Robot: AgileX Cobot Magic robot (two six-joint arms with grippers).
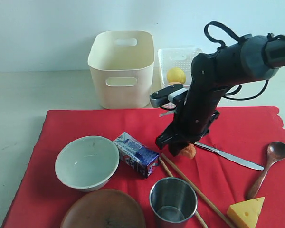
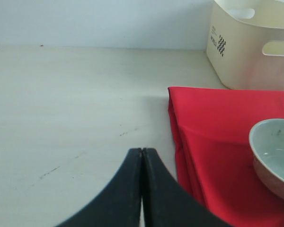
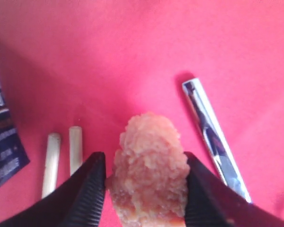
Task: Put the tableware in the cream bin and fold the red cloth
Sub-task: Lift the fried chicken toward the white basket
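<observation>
Right gripper [image 3: 146,187] pinches one orange crumbly food bit [image 3: 149,161] mid-cloth; left gripper [image 2: 142,151] is shut tight over the table [image 2: 61,109].
At the red cloth's [image 1: 85,124] near edge sit one brown plate [image 1: 104,210], one steel cup [image 1: 173,199] and one cheese wedge [image 1: 247,212]. Farther in lie two chopsticks [image 1: 190,185], one bowl [image 1: 87,161], one milk carton [image 1: 137,154], one spoon [image 1: 270,164] and one knife [image 1: 228,156]. Past the far edge stand one cream bin [image 1: 121,71] and one white basket [image 1: 173,54] holding one lemon [image 1: 176,75]. There is open table left of the cloth.
</observation>
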